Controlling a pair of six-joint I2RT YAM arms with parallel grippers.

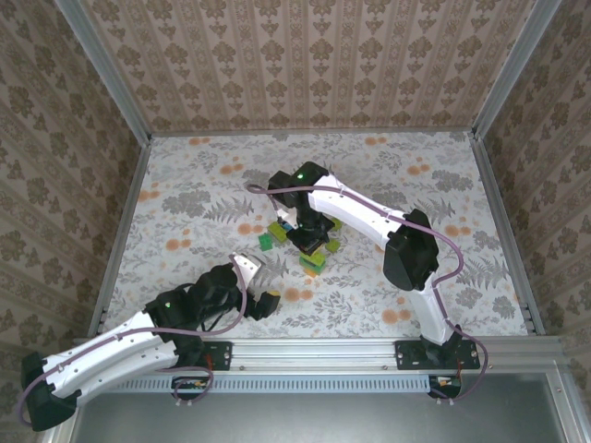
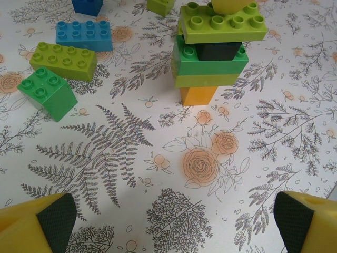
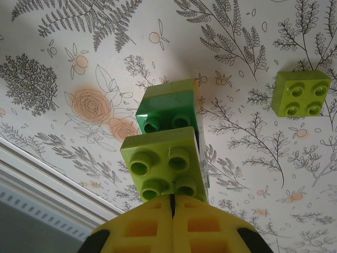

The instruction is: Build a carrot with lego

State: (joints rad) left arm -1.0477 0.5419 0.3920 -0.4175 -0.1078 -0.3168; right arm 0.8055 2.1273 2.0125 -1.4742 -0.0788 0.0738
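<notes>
The carrot (image 2: 210, 58) stands on the table: a lime crossbar brick (image 2: 221, 23) on top, a black brick (image 2: 218, 51), green and lime layers, and an orange tip (image 2: 199, 95) at the bottom. My right gripper (image 3: 172, 203) is shut, its yellow fingertips resting together on the studs of the lime top brick (image 3: 166, 163); a dark green brick (image 3: 168, 110) shows below it. My left gripper (image 2: 176, 221) is open and holds nothing, some way in front of the carrot. From above, the right gripper (image 1: 309, 235) covers the carrot and the left gripper (image 1: 254, 277) sits nearer the bases.
Loose lego lies left of the carrot: a blue long brick (image 2: 84, 34), a lime long brick (image 2: 63, 60), a green square brick (image 2: 47, 92). A lime square brick (image 3: 300, 92) lies apart. Patterned walls and a metal frame (image 1: 125, 231) enclose the floral table.
</notes>
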